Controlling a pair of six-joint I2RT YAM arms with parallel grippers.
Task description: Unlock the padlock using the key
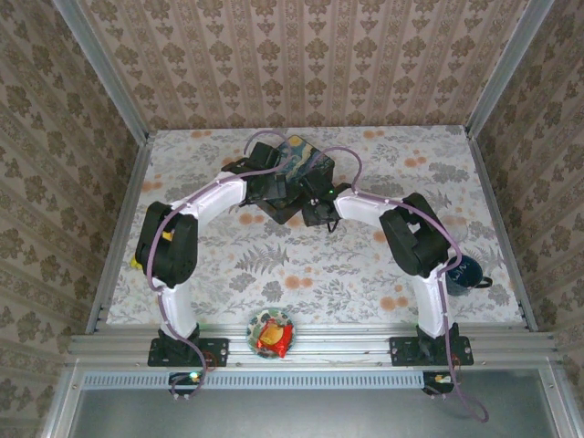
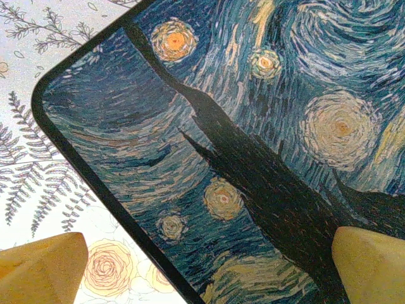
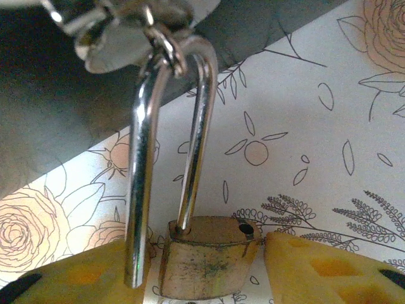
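The right pincer (image 3: pixel 205 278) is closing on the body of the small brass padlock (image 3: pixel 209 250), with a yellow finger (image 3: pixel 329 266) near each side. The silvery shackle (image 3: pixel 201 114) rises from the body and hooks through a small metal ring (image 3: pixel 166 47) on the painted tin (image 1: pixel 306 153) above it. One leg of the shackle sits in the body. The other hangs free beside it, and its hole (image 3: pixel 243 227) in the top of the body is empty. By that sign the lock is already open, so the unlocking itself looks done. What may remain is slipping the shackle off the ring and letting go.

The left pincer (image 2: pixel 205 269) hovers over a corner of the tin's starry blue lid, its fingertips (image 2: pixel 41 266) wide apart and gripping nothing. From overhead, both arms meet at the tin, at the far middle of the flowered surface (image 1: pixel 301 274). A dark mug (image 1: pixel 465 274) at the right edge and a bowl of snacks (image 1: pixel 271 333) at the near edge sit well apart from it.
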